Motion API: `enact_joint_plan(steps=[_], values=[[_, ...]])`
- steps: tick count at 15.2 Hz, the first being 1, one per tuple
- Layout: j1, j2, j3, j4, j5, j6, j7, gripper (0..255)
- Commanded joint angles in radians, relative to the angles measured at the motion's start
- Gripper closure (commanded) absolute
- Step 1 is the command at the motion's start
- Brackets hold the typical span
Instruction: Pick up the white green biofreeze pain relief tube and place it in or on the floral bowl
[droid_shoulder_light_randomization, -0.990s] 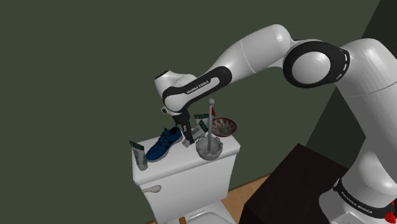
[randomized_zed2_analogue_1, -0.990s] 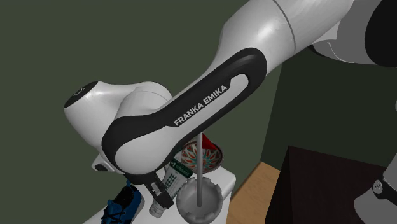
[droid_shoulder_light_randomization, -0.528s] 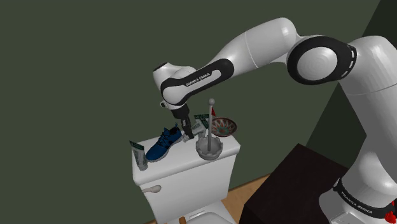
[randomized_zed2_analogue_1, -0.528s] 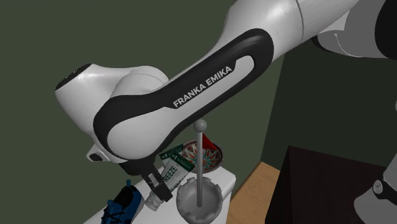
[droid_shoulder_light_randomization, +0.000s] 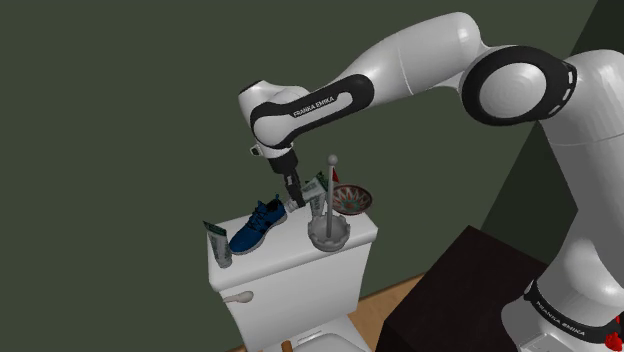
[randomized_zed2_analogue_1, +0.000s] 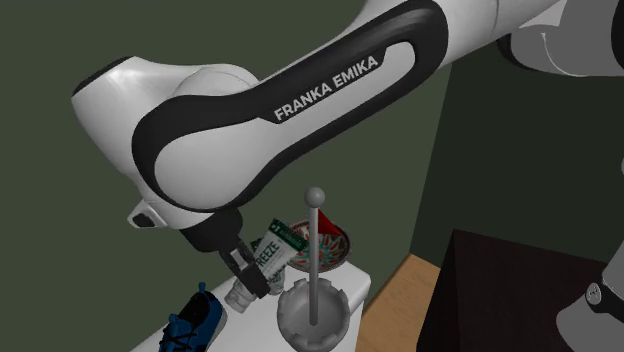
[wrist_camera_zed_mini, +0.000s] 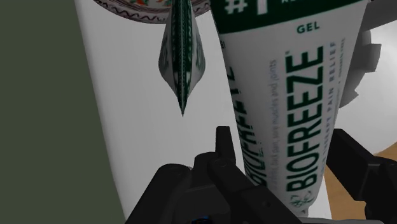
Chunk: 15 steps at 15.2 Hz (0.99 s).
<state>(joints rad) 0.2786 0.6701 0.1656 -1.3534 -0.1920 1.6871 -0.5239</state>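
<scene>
Blue shoe (droid_shoulder_light_randomization: 257, 226) at the shoulder view's left on the toilet tank (droid_shoulder_light_randomization: 300, 275). Next, gripper (droid_shoulder_light_randomization: 294, 195) clamped on the white-green Biofreeze tube (droid_shoulder_light_randomization: 313, 192), held up over the tank lid. Floral bowl (droid_shoulder_light_randomization: 351, 198) sits on the tank just right of it.

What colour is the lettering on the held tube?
Dark green on the white Biofreeze tube, clearest in the wrist view.

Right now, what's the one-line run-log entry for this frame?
pincer: shut on Biofreeze tube | tube: tilted, not yet in floral bowl | next: likely carry to bowl
</scene>
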Motion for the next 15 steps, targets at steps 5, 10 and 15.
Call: enact_joint_plan(steps=[5,10,15], values=[[0.002,-0.023,0.002,0.044,0.005,-0.066,-0.008,255],[-0.030,-0.083,-0.004,-0.021,0.005,-0.058,-0.041,255],[-0.108,-0.186,-0.028,-0.195,0.000,0.025,-0.120,255]])
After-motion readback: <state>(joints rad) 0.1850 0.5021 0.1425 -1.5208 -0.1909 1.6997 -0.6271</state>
